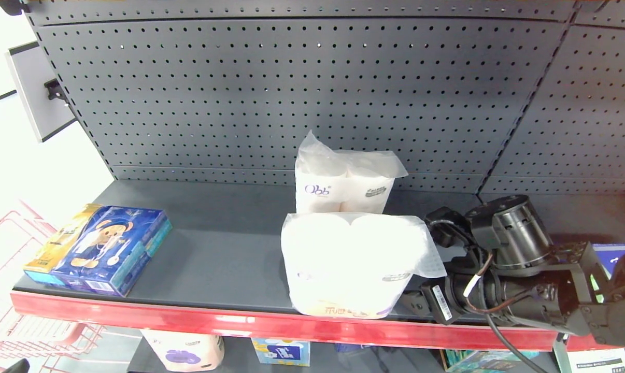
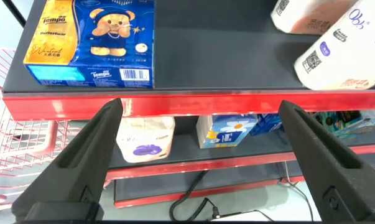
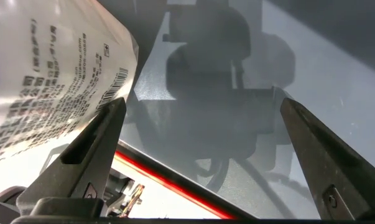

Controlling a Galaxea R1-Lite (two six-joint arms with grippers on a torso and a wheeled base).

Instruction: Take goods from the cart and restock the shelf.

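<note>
Restock, placement step. The front pack (image 1: 351, 264) of paper rolls stands upright on the shelf (image 1: 224, 243), its base right at the red lip (image 1: 188, 318), directly ahead of the rear pack (image 1: 343, 181), which sits close to the pegboard (image 1: 292, 93). I read this as a front-to-back row, one pack behind the other so the facing stays full at the edge. The right gripper (image 3: 199, 149) is low over the shelf surface just beside the front pack's right side. Its jaws stand wide apart and nothing is between them. In the right wrist view the pack's printed wrapper (image 3: 44, 81) lies against the outside of one finger (image 3: 91, 152), not in the gap, so I judge this pack is set down and not gripped. The blue box (image 1: 100, 248) lies flat at the shelf's left end, well apart from the packs, which leaves bare shelf between them for more stock. The left gripper (image 2: 199, 155) hangs above and in front of the red lip, jaws spread wide and empty, facing the lower shelf (image 2: 187, 146). It is on the side of the cart (image 1: 12, 311), so I take that arm as placed for the next pick. My concern is that the front pack's loose wrapper flap could catch on the right gripper's finger when I back it out.
</note>
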